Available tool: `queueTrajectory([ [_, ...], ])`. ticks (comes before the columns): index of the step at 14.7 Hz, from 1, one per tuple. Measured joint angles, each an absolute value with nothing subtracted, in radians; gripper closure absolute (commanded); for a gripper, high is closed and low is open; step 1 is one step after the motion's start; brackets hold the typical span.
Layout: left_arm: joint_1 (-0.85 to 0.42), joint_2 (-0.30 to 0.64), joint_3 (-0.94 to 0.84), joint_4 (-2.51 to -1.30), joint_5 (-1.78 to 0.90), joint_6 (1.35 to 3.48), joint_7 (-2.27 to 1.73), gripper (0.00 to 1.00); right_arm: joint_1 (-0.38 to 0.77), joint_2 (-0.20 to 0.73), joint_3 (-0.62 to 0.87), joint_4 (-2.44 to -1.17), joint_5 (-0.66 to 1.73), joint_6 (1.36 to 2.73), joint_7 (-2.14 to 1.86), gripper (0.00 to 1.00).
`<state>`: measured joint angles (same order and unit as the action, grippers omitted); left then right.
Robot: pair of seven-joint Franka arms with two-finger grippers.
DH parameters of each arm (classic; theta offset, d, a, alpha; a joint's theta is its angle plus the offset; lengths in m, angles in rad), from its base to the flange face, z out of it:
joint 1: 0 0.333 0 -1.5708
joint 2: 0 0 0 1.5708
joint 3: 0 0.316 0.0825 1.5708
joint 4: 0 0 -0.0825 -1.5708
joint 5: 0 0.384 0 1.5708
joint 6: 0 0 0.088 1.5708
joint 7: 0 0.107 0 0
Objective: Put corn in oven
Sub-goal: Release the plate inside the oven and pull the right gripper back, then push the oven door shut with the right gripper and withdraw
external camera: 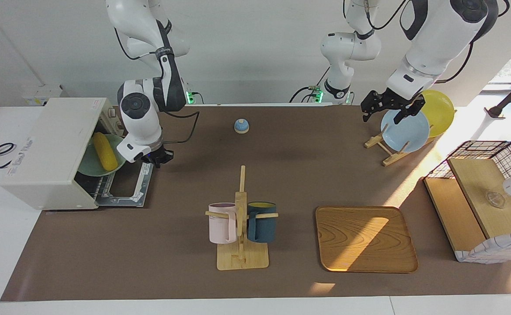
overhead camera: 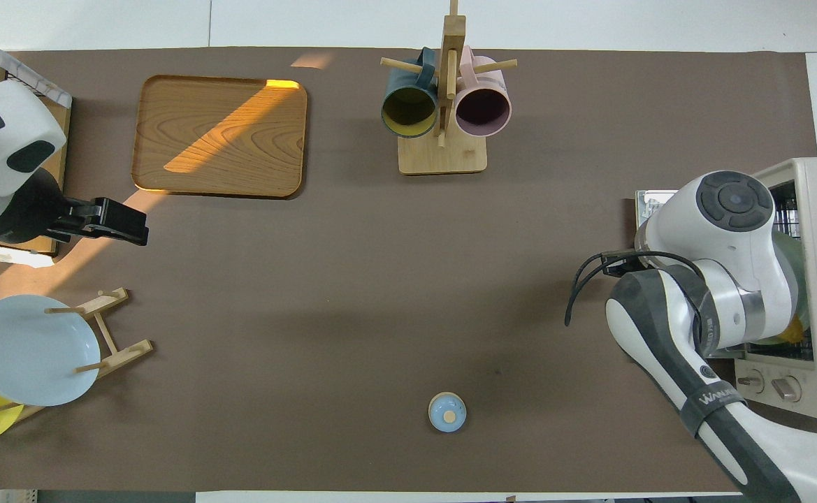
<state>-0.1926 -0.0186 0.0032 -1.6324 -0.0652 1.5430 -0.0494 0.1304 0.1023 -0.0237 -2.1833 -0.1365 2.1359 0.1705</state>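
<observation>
Two arms were in view. Right gripper (external camera: 158, 158) hung just above the edge of the lowered oven door (external camera: 129, 183), fingertips pressed together and holding nothing. In the overhead view the arm's own body hid this gripper.

Corn (external camera: 105, 151) lay on a pale green plate (external camera: 90, 162) in the mouth of the oven (external camera: 47, 151), clear of the gripper. The cob lay across the oven's mouth, roughly parallel to the door's edge. The plate sat on the oven's wire rack. Oven stood at the right arm's end of the table, door folded flat onto the brown mat (external camera: 172, 271).

Left gripper (external camera: 391, 108) hovered over the dish rack (external camera: 380, 142) at the left arm's end, fingers spread apart and empty; that arm waited. The rack held a light blue plate (external camera: 406, 131) and a yellow plate (external camera: 439, 111), both standing on edge.

Other items: a small blue bell (external camera: 241, 126) on the mat close to the robots, between the two bases. A wooden mug tree (external camera: 241, 227) carried a pink mug (external camera: 221, 223) and a dark teal mug (external camera: 262, 222), farther from the robots than the bell. A wooden tray (external camera: 364, 238) lay beside the mug tree, toward the left arm's end. A wire basket (external camera: 484, 199) with wooden boards stood at that end's edge.
</observation>
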Motion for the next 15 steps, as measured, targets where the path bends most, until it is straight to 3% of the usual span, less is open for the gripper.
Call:
queueTrajectory([
  [6, -0.192, -0.019, 0.003, -1.632, -0.065, 1.543, -0.049, 0.0, 0.125, 0.169, -0.023, -2.191, -0.137, 2.196, 0.224, 1.0],
  [15, -0.192, -0.019, 0.003, -1.632, -0.065, 1.543, -0.049, 0.0, 0.126, 0.176, -0.023, -2.192, -0.25, 2.172, 0.224, 1.0],
])
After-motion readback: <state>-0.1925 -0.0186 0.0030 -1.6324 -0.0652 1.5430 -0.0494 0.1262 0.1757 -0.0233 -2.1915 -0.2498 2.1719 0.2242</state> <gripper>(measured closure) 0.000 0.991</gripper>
